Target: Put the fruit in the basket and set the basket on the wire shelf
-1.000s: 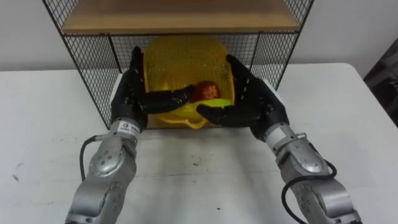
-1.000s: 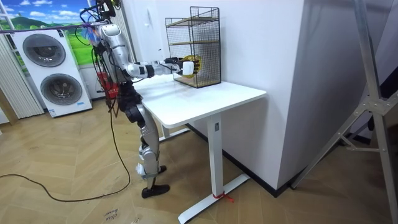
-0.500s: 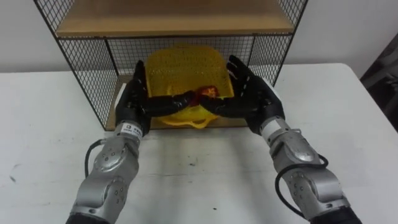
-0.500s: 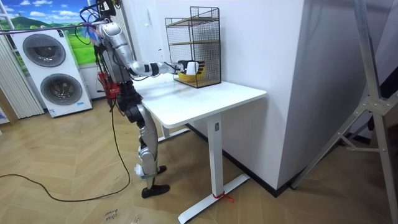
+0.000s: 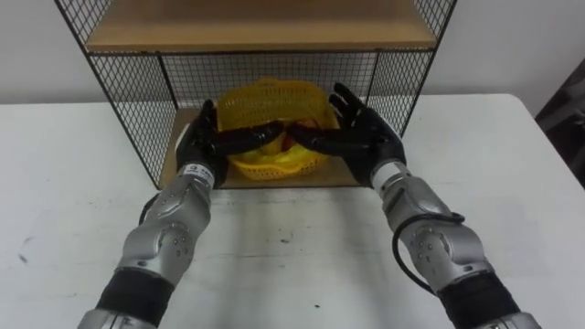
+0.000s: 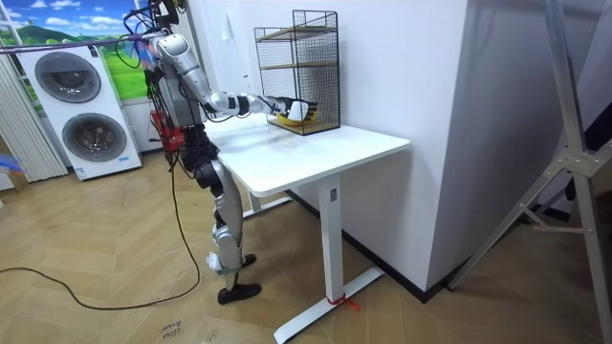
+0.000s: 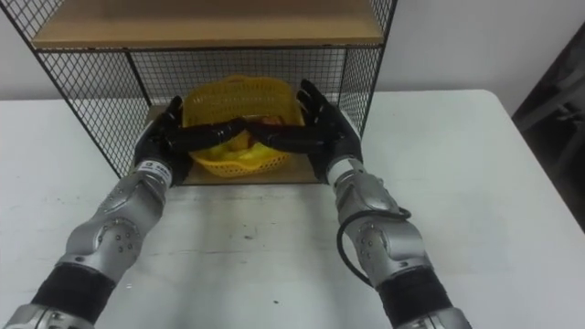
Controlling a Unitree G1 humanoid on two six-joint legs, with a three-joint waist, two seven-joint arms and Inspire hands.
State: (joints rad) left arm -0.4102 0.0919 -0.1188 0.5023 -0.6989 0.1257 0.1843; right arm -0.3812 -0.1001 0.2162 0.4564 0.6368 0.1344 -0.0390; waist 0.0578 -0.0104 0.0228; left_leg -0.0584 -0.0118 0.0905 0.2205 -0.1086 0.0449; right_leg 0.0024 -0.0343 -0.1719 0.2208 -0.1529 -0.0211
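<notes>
Yellow basket (image 5: pixel 274 163) of open plastic mesh, round-rimmed and shallow, set inside the lower bay of the wire shelf (image 5: pixel 128 100), resting on the bay's wooden floor board (image 5: pixel 302 181) and tucked beneath the wooden upper board (image 5: pixel 256 26). Inside it, a sliver of red fruit (image 5: pixel 284 138), glimpsed between dark fingers; rest of the load hidden. Left hand (image 5: pixel 203 146) flat against the basket's left flank, fingers straight and laid rightward over the rim, curled round nothing. Right hand (image 5: pixel 367 139) mirrored on the right flank, spread, fingers reaching leftward across the top, tips nearly meeting those of the left above the fruit. Black wire mesh close on both sides and behind, side walls just outside each wrist, making a snug opening. Shelf standing at the back of a white table (image 5: pixel 292 247), against a pale wall. In the room view, standing upright at the table's edge with both arms stretched forward into the shelf; two washing machines (image 6: pixel 67 105) behind.
</notes>
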